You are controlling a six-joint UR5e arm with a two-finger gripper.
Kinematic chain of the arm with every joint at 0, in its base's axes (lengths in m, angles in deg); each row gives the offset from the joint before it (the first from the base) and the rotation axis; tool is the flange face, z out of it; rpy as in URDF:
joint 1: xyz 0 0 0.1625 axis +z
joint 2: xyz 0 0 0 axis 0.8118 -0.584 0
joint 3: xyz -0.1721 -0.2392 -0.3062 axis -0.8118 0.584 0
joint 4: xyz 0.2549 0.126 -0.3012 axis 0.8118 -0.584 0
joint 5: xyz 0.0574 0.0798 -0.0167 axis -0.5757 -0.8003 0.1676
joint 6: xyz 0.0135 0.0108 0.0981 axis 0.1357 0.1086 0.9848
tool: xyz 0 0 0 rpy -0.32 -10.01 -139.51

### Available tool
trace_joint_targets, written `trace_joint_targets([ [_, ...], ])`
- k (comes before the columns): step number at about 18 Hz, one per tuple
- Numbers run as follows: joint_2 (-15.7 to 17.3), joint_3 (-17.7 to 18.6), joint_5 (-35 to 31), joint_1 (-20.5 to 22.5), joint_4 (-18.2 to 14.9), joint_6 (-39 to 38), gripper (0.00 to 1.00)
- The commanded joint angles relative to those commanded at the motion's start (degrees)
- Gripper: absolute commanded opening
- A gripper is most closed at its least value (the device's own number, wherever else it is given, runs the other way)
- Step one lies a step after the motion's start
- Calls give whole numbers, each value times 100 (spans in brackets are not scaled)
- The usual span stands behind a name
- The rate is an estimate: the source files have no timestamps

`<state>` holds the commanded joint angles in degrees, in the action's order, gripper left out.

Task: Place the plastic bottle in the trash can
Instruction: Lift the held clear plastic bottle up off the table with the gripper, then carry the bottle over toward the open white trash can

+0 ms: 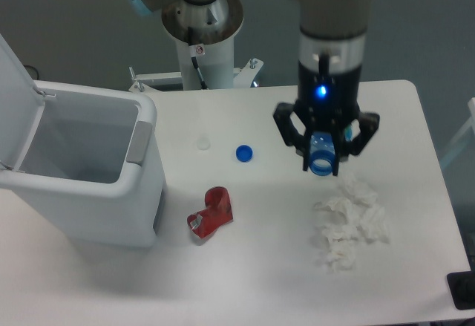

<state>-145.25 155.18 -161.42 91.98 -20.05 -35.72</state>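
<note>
The plastic bottle [323, 153] is a small blue-tinted clear bottle with a blue neck ring. It hangs in my gripper [324, 155], neck pointing down toward the camera, lifted above the white table at right of centre. The gripper's black fingers are shut on the bottle's sides. The trash can [82, 192] is a large white bin at the left with its lid [13, 81] swung open and a grey handle panel [139, 142]. It stands well to the left of the gripper.
A crushed red can [211, 213] lies near the bin's right side. A loose blue cap [244, 152] and a small clear cap [202, 143] lie mid-table. Crumpled white tissue [350, 220] lies below the gripper. The arm's base [202, 21] stands at the back.
</note>
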Motion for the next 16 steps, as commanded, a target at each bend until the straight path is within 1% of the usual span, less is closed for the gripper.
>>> trace_joint_targets([
  [3, 264, 87, 483, -167, 70, -501, 7],
  [5, 440, 219, 764, -264, 298, -869, 7],
  [7, 537, 281, 1020, -334, 631, -1361, 7],
  [9, 634, 351, 1100, -518, 747, -1679, 7],
  [10, 643, 378, 1161, -614, 782, -1724, 7],
  [12, 652, 439, 1345, -782, 992, -1829, 7],
  [14, 660, 439, 1556, -870, 1186, -2223, 7],
  [16, 687, 448, 1828, -966, 1283, -2348, 7],
])
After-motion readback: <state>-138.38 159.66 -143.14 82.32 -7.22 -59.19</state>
